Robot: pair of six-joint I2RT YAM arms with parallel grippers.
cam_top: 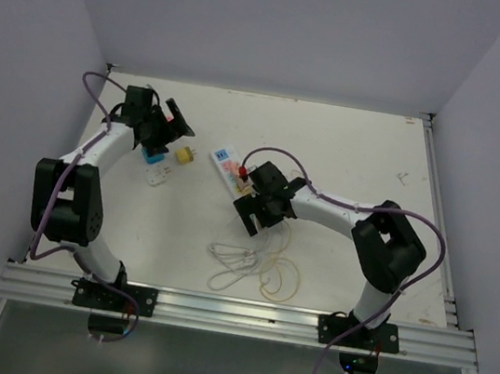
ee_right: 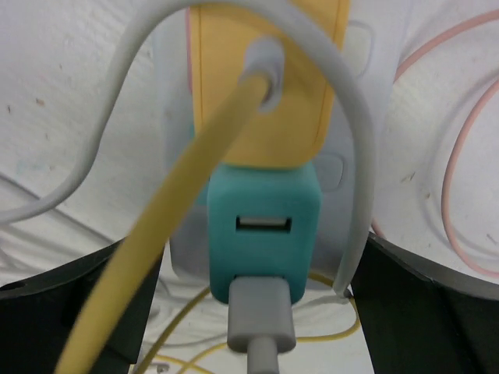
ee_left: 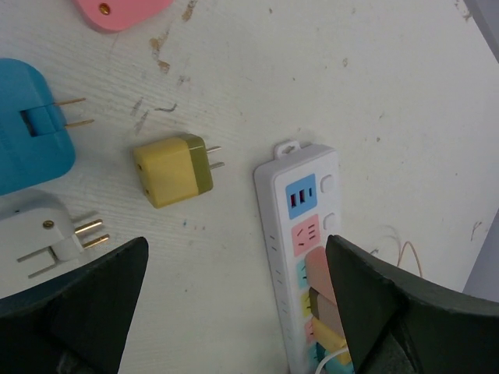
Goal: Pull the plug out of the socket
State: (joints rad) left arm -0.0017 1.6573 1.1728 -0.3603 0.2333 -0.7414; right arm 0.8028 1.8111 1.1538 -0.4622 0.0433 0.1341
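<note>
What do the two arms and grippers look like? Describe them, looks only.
Both the left arm and right arm have white tube links between bulky black joint housings. A purple cable runs along each. The left gripper and right gripper are black with broad wedge-shaped fingers. No markings visible.

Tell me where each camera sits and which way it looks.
Top external: high behind the arms, looking down on the table; left arm and right arm show.
Left wrist: on that arm, looking down past the open left gripper at a yellow plug and the power strip.
Right wrist: on its arm, close over a teal USB charger; the open right gripper frames it.
Shared: both wrist views show the power strip.
</note>
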